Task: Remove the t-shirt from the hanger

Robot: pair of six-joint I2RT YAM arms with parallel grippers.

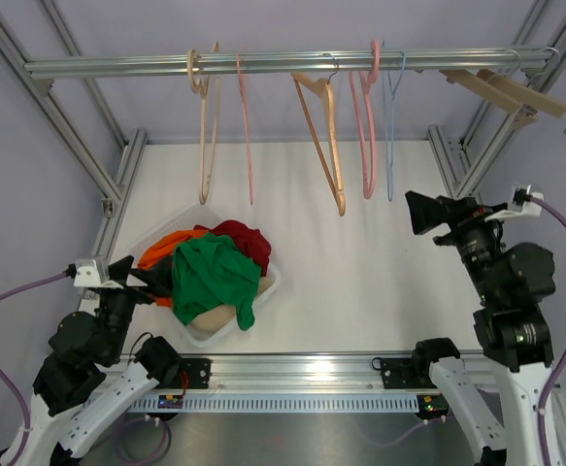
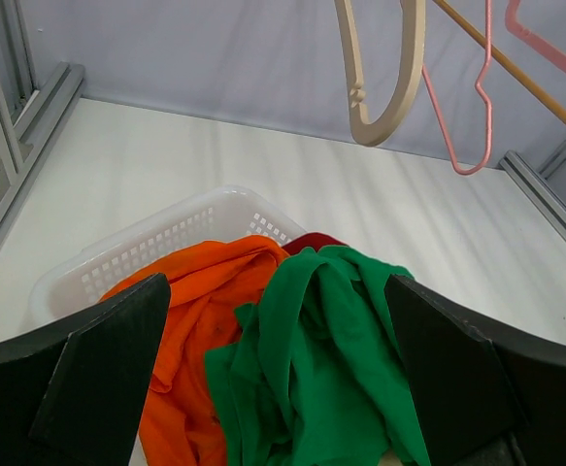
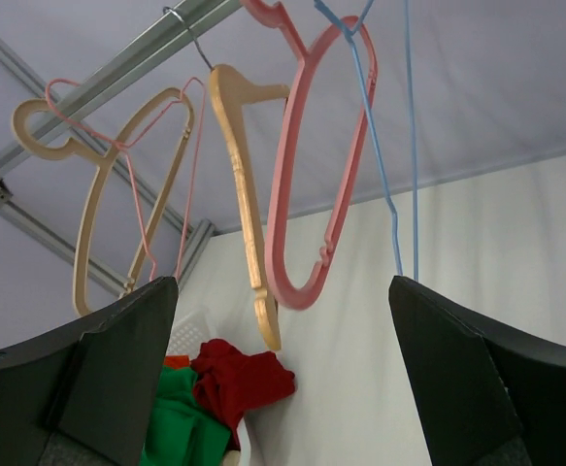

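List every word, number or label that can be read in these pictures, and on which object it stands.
No text can be read in any view.
The green shirt, orange shirt, red shirt, basket and hangers show no print.
Tiny coloured marks on the left arm's base are too small to read.

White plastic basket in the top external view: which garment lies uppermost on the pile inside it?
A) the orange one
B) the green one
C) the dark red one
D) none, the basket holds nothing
B: the green garment is spread over the pile in the white plastic basket, covering part of the orange garment on its left and the dark red garment behind it.
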